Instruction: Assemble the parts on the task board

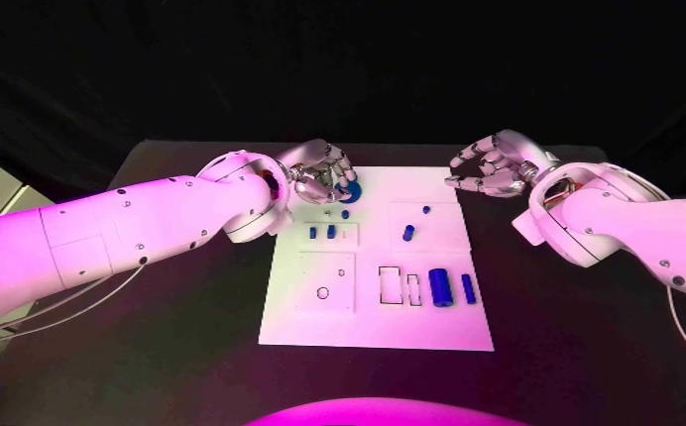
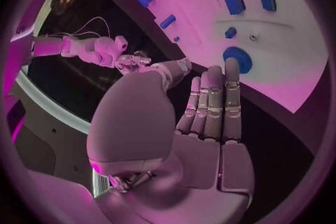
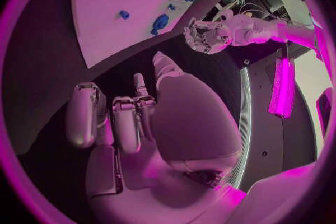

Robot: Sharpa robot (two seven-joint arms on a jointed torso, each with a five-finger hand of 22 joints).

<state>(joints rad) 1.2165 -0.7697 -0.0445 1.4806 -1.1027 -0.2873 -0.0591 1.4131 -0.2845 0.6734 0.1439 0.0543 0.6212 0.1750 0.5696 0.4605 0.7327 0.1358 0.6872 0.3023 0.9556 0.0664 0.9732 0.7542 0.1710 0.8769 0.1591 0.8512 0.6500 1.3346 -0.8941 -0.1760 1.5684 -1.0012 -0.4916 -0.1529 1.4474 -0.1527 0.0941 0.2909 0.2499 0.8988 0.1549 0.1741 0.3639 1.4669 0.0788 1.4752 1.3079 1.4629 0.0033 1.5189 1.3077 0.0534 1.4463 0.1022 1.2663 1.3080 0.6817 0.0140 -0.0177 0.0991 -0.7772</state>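
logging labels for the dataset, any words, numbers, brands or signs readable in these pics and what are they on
None can be read.
Task board: black outlines of slots, no letters or numbers.
Blue parts: plain, no markings.
Left hand and right hand: no legible brand or label.
Table: plain black, nothing printed.

No text, label, brand, number or sign can be read in any of the views. The board [image 1: 375,322] bears only outlined recesses and blue parts [image 1: 440,288], with no lettering that can be made out. The arms show plain white shells with small dark dots, and no markings on them are legible.
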